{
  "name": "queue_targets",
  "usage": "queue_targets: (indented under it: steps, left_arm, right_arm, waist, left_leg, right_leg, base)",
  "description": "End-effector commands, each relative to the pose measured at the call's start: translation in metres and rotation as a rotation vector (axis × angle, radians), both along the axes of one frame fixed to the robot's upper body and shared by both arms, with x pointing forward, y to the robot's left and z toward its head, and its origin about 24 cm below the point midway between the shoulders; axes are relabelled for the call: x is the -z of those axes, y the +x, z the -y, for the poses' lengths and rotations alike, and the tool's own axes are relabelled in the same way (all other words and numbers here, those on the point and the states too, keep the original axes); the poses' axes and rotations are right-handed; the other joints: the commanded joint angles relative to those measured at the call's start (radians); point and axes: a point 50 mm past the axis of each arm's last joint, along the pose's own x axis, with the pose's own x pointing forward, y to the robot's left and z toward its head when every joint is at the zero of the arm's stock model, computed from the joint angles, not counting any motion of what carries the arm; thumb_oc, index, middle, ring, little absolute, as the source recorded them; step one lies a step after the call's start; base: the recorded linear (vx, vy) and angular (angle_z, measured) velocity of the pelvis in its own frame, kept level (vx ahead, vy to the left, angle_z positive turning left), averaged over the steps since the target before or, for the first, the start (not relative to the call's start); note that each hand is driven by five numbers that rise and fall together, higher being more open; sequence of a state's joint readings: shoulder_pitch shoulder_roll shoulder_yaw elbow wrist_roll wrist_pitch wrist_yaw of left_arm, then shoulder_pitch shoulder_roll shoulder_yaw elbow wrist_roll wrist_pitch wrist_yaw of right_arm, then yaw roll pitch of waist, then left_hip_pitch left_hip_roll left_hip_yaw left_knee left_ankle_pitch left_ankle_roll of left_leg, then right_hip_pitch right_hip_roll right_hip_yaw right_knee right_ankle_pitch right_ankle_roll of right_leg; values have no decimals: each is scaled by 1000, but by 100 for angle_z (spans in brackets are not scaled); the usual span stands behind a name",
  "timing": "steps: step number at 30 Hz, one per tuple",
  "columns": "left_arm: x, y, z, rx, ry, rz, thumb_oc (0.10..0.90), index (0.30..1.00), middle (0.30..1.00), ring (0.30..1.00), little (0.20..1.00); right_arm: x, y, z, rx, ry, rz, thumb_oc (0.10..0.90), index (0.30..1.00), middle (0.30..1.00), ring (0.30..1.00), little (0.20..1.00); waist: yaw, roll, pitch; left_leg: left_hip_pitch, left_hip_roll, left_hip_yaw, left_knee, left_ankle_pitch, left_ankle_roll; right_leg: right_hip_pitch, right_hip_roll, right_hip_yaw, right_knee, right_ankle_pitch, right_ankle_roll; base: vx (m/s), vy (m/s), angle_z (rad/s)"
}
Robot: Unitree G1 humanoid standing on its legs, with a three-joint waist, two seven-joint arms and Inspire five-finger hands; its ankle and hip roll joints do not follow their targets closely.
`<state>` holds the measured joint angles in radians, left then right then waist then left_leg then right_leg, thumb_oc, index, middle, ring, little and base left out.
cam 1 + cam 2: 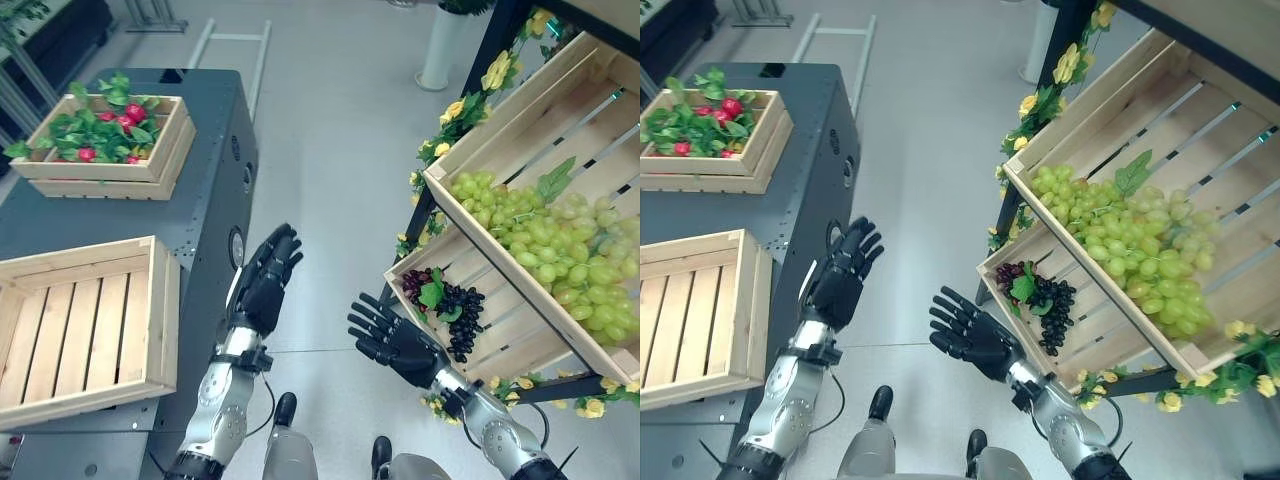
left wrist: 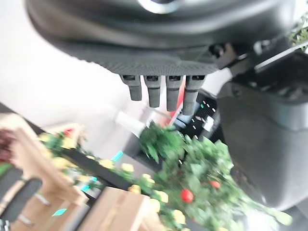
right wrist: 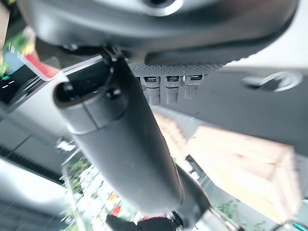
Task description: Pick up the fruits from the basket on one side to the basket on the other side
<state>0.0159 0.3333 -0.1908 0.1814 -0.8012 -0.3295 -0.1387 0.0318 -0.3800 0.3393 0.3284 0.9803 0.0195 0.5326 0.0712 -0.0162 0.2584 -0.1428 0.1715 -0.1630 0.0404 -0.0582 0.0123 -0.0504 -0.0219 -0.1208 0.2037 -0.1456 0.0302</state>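
Note:
A bunch of dark purple grapes [image 1: 452, 305] with a green leaf lies in the lower wooden crate [image 1: 520, 340] of the slanted rack on the right. Green grapes [image 1: 560, 245] lie in the larger upper crate [image 1: 500, 110]. An empty wooden crate [image 1: 75, 330] sits on the dark table at the left. My left hand [image 1: 265, 280] hangs open in the air beside the table's edge, holding nothing. My right hand [image 1: 395, 340] is open too, fingers spread, just left of the lower crate and apart from the purple grapes.
At the far end of the dark table [image 1: 200, 215] stands a wooden crate [image 1: 100, 145] of red fruit and green leaves. Yellow flowers [image 1: 460, 110] trim the rack's frame. Grey floor lies between table and rack, with a white plant pot beyond.

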Motion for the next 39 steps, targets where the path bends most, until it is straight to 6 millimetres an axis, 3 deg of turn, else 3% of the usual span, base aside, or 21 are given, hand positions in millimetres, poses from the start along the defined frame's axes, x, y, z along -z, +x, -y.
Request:
queue_targets:
  steps: [1,3,5,9,12,17,20,24,29,35,39]
  left_arm:
    - [-48,13,0,41,19,251,800,900,900,900,900]
    - [-48,13,0,34,18,235,800,900,900,900,900]
    - [-47,12,1,35,19,227,800,900,900,900,900]
    - [-40,17,15,150,15,170,800,900,900,900,900]
    - [-27,16,25,221,24,115,800,900,900,900,900]
    - [-5,5,23,251,40,-2,800,900,900,900,900]
    - [9,-1,20,278,78,-65,800,900,900,900,900]
    - [30,-2,16,270,153,-166,800,900,900,900,900]
    - [76,-13,12,338,355,-393,800,900,900,900,900]
    - [138,-56,-8,478,624,-749,800,900,900,900,900]
    - [165,-91,-24,396,661,-980,800,900,900,900,900]
  right_arm:
    - [-24,9,-14,-2,91,120,800,900,900,900,900]
    - [-20,7,-12,-6,88,92,800,900,900,900,900]
    - [-18,5,-11,-8,87,83,800,900,900,900,900]
    - [-15,-3,-2,52,132,75,800,900,900,900,900]
    - [-14,-1,2,137,177,65,800,900,900,900,900]
    - [-15,-1,2,182,150,78,800,900,900,900,900]
    - [-9,-4,4,198,88,76,800,900,900,900,900]
    - [3,-1,12,206,-132,67,800,900,900,900,900]
    - [37,-10,24,90,-504,-60,800,900,900,900,900]
    - [87,-44,54,-5,-818,-314,800,900,900,900,900]
    - [112,-77,67,56,-884,-574,800,900,900,900,900]
  waist:
    - [-22,-76,-96]
    - [-29,-84,-106]
    - [-34,-79,-114]
    - [-80,-48,-154]
    - [-84,-20,-162]
    - [-80,2,-171]
    - [-78,2,-179]
    - [-78,-1,-184]
    - [-80,-7,-188]
    - [-77,-7,-186]
    - [-77,2,-186]
  left_leg:
    - [-30,-103,51,189,45,-40]
    - [-16,-149,41,306,-4,-19]
    - [2,-150,52,286,-1,-22]
    - [117,-85,138,32,53,-70]
    - [158,-81,151,-86,91,-87]
    - [181,-119,167,-116,73,-59]
    - [182,-142,188,-116,59,-37]
    - [179,-158,199,-110,41,-19]
    - [180,-158,213,-92,24,-14]
    - [197,-136,233,-88,20,-19]
    - [213,-121,233,-103,27,-26]
  right_leg:
    - [37,-9,62,-77,55,-29]
    - [31,-21,87,-94,79,-21]
    - [33,-19,85,-103,85,-20]
    - [66,-32,4,-166,107,-5]
    - [85,-66,-46,-203,133,32]
    - [57,-122,-25,-228,192,90]
    - [39,-151,-16,-249,234,119]
    - [13,-170,-4,-256,264,141]
    - [4,-170,9,-242,255,148]
    - [26,-158,5,-256,245,145]
    - [50,-145,5,-269,235,135]
  base:
    - [-113,38,16]
    - [-96,84,19]
    - [-65,116,19]
    - [-92,286,47]
    - [-53,323,78]
    - [-63,262,19]
    - [-65,159,-18]
    - [-66,67,-4]
    - [-38,-3,-5]
    - [-13,-47,-10]
    - [26,-25,-5]
